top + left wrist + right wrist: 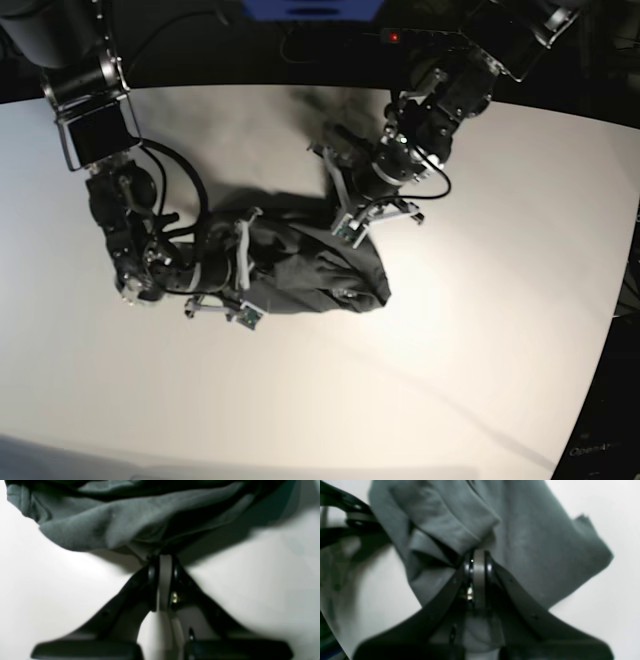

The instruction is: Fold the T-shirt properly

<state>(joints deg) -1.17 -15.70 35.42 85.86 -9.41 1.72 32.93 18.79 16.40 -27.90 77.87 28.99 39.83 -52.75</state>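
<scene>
T-shirt (pixel 310 265) bunched on table (pixel 450 380) | left gripper (pixel 165 557) pinching its edge | right gripper (pixel 478 552) clamped on a fold

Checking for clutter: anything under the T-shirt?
Only the white table shows around the bunched T-shirt. Both the left gripper and right gripper are shut on its edges. Whatever lies beneath the cloth is covered.

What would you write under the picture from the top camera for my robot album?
Two robot arms pinch a crumpled dark grey T-shirt on a white table, left gripper and right gripper both shut on it.
</scene>
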